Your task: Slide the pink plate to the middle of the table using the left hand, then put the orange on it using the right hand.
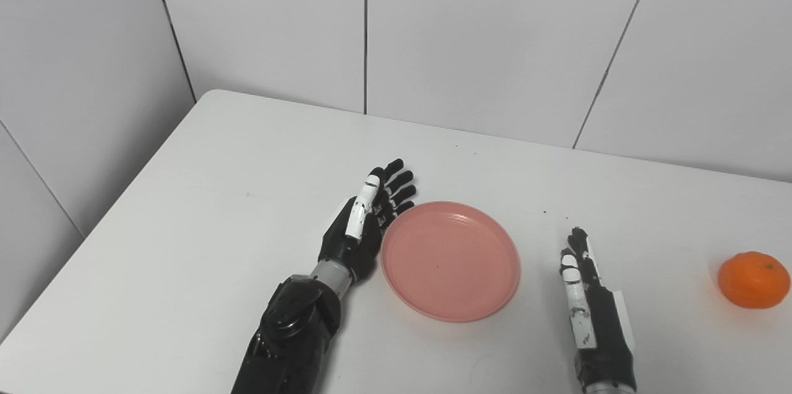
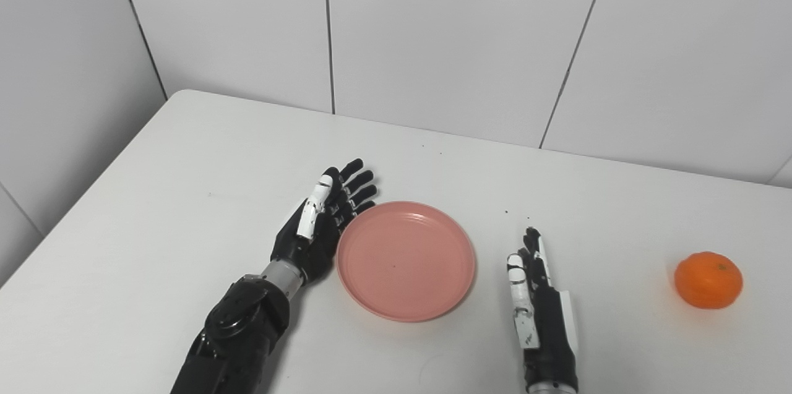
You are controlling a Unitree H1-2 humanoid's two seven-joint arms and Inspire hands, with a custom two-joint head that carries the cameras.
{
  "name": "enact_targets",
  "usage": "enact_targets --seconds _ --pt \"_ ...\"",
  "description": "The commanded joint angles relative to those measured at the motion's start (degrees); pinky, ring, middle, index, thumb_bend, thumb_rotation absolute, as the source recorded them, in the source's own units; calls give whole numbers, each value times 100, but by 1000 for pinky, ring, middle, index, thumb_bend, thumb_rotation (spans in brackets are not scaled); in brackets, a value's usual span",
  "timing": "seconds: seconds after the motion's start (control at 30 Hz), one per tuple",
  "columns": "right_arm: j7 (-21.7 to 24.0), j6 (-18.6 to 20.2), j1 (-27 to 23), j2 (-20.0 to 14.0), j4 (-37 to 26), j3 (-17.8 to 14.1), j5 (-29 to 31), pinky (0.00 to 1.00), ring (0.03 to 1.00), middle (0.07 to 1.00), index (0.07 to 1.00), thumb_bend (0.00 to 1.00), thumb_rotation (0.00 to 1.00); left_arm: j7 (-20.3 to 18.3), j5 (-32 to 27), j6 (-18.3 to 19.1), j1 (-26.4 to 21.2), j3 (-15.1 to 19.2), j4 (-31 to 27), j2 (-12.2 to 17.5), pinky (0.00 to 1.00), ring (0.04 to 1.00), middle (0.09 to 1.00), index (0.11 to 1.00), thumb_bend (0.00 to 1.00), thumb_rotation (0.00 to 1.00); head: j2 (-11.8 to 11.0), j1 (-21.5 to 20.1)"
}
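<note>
Left robot hand [image 1: 366,221] beside plate [image 1: 450,260] — empty.

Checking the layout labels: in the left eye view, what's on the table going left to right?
left hand → pink plate → right hand → orange. Both hands are open with nothing in them; the left hand lies against the plate's left rim.

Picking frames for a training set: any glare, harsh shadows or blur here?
Left eye view: even, soft light, pink plate and orange sharp, only faint shadows under them. Right eye view: the same, no glare on the table; both hands crisp.
</note>
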Motion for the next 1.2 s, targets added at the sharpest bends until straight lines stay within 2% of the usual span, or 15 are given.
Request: enact_targets --seconds 0.0,0.17,0.4,0.77,0.93,1.03,1.17 --pt "-77 8 -96 74 -168 42 -80 956 960 973 975 200 1000 -15 91 313 134 -118 4 -32 930 933 935 913 376 1000 9 -70" --pt "-98 38 -106 134 -165 54 -42 961 963 975 977 207 1000 -10 160 266 203 -224 12 -46 937 935 940 921 370 1000 4 -277" --pt "-117 -129 -129 149 -52 65 -10 973 975 985 982 212 1000 -42 218 238 215 -246 91 6 937 943 947 937 374 1000 -7 -531" --pt "-221 116 -265 115 -216 45 -324 957 956 964 968 240 1000 -172 213 -58 236 -74 379 17 937 936 940 931 374 1000 -145 -1139" --pt "-283 258 -386 61 -494 41 -720 908 929 933 929 299 1000 -192 160 -126 269 43 410 44 932 931 937 925 368 1000 -272 -1603" --pt "-271 287 -466 8 -685 12 -898 824 915 926 919 317 1000 -261 126 -191 283 85 443 87 942 935 941 930 365 1000 -314 -1782" --pt "-277 312 -603 -174 -944 36 -1402 848 904 916 913 348 1000 -404 5 -232 288 196 519 118 964 948 949 936 366 1000 -385 -2033"
